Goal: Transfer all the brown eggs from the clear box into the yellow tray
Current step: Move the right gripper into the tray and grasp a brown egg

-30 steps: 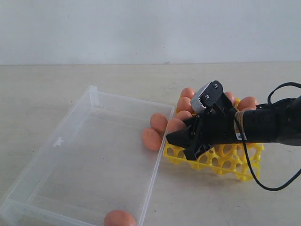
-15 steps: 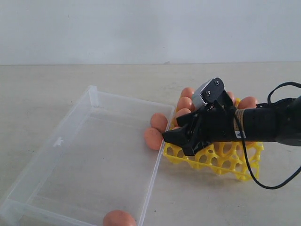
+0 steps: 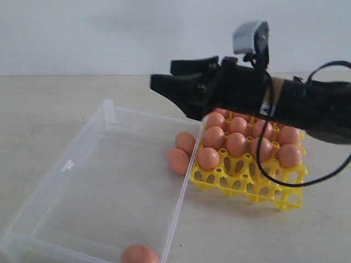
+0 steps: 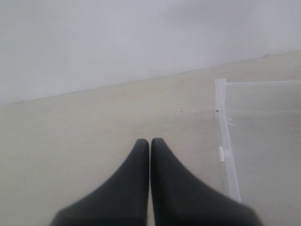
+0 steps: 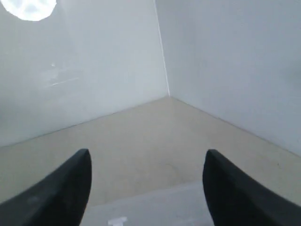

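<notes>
The right pincer (image 3: 163, 74) has risen from the yellow tray (image 3: 274, 195) and now hangs high over the box's side next to it. Its jaws stand wide apart with nothing between them, as the right wrist view confirms. A second ago it was low over the tray's corner nearest the box, carrying an egg. That brown egg (image 3: 208, 159) now sits in a cup at that corner, so one more transfer is complete.

The tray's rear rows are filled; the row of cups nearest the camera is empty.

Three eggs remain in the clear box (image 3: 107, 107). Two (image 3: 185, 142) (image 3: 178, 161) lie against the wall beside the tray, and one (image 3: 140, 255) lies at the near edge.

The left pincer (image 4: 150, 141) has its jaws pressed together, holds nothing, and sits over the bare counter (image 3: 55, 98) just outside the box.

The likely next step is a descent onto one of the two eggs at the wall.
</notes>
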Robot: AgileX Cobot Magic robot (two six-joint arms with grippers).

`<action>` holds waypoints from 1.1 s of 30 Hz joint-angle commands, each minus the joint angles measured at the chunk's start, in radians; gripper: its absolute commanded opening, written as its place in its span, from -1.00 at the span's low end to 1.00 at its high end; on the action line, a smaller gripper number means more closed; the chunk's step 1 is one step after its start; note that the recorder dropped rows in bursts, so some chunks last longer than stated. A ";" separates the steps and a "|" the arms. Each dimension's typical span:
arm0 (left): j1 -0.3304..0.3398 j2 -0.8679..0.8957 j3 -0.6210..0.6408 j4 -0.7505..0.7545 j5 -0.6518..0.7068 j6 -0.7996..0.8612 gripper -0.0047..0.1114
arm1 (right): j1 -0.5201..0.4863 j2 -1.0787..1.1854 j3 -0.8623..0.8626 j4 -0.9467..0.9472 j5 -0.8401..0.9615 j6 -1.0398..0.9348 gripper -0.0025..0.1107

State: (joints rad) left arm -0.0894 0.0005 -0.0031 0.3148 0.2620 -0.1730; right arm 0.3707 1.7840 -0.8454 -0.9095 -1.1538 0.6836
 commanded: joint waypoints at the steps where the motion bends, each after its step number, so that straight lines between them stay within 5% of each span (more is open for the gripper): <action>1: -0.002 -0.001 0.003 -0.004 -0.007 -0.007 -0.90 | 0.198 -0.041 -0.190 0.003 0.527 -0.010 0.19; 5: -0.002 -0.001 0.003 -0.004 -0.009 -0.007 -0.90 | 0.439 0.061 -0.521 -0.001 1.546 -0.017 0.19; 8: -0.002 -0.001 0.003 -0.004 -0.009 -0.007 -0.90 | 0.533 0.152 -0.740 0.059 2.005 -0.082 0.19; 11: -0.002 -0.001 0.003 -0.004 -0.009 -0.007 -0.90 | 0.557 0.225 -0.929 0.290 2.233 -0.331 0.19; 16: -0.002 -0.001 0.003 -0.004 -0.009 -0.007 -0.90 | 0.546 0.330 -1.100 0.612 2.364 -0.560 0.19; 33: -0.002 -0.001 0.003 -0.004 -0.007 -0.007 -0.90 | 0.535 0.481 -1.097 0.556 2.375 -0.401 0.19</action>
State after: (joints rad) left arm -0.0894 0.0005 -0.0031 0.3148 0.2620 -0.1730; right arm 0.9084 2.2667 -1.9455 -0.3220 1.2166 0.2383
